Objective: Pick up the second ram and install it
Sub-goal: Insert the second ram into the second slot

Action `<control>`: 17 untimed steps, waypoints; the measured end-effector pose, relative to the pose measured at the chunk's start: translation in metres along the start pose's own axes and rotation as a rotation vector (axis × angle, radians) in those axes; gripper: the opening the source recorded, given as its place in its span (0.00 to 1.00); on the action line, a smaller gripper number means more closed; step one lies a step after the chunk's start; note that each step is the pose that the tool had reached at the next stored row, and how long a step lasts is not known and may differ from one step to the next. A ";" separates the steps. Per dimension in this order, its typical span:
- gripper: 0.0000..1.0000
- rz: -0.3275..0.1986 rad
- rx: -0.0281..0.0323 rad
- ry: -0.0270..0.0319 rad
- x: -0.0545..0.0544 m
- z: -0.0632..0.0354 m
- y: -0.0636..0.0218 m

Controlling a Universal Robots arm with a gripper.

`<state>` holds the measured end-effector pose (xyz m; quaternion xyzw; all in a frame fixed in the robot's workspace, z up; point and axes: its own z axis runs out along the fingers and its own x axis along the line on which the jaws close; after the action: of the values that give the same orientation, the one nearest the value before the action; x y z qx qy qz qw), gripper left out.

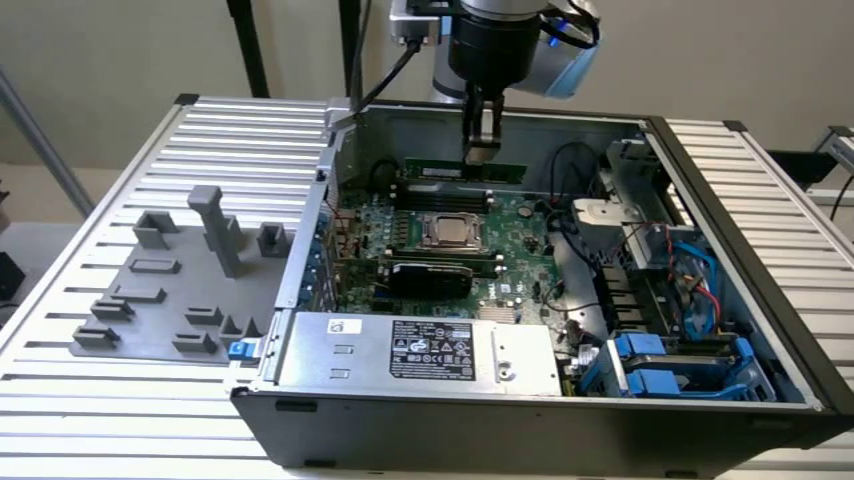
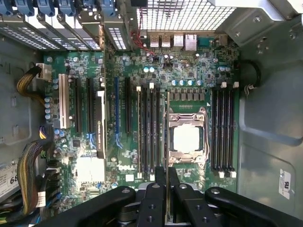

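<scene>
My gripper [image 1: 482,150] hangs inside the open computer case, shut on the second ram [image 1: 461,168]. The ram is a narrow green stick held level and on edge above the far part of the motherboard [image 1: 514,225]. In the wrist view the black fingers [image 2: 156,189] clamp it from both sides. There the ram [image 2: 167,118] appears edge-on as a thin line. It runs between the silver processor socket [image 2: 186,139] and the bank of black memory slots [image 2: 149,132] beside it. A second bank of slots [image 2: 222,130] lies on the socket's other side.
A black expansion card [image 1: 427,272] stands on the near side of the processor [image 1: 454,232]. The power supply [image 1: 414,350] fills the case's front, with blue drive bays [image 1: 667,365] and cables at the exterior view's right. A grey fixture tray [image 1: 174,290] lies outside the case at its left.
</scene>
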<state>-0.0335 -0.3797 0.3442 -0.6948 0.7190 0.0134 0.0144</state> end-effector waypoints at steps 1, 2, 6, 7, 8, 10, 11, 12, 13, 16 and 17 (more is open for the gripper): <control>0.14 -0.001 0.0000 -0.0001 0.001 0.0018 0.0003; 0.14 -0.001 -0.0001 -0.0001 0.002 0.0035 0.0007; 0.14 -0.005 -0.0003 -0.0001 0.005 0.0107 0.0034; 0.14 -0.006 -0.0003 -0.0001 0.006 0.0125 0.0043; 0.14 -0.008 -0.0003 -0.0002 0.006 0.0144 0.0052; 0.14 -0.009 -0.0004 0.0000 0.007 0.0179 0.0075; 0.14 -0.009 -0.0004 0.0000 0.007 0.0197 0.0088; 0.14 -0.009 -0.0004 -0.0001 0.007 0.0215 0.0100; 0.14 -0.009 -0.0004 -0.0001 0.008 0.0233 0.0111; 0.14 -0.009 -0.0004 0.0000 0.008 0.0287 0.0135; 0.14 -0.010 -0.0004 -0.0001 0.008 0.0307 0.0137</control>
<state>-0.0474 -0.3860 0.3133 -0.6982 0.7157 0.0135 0.0144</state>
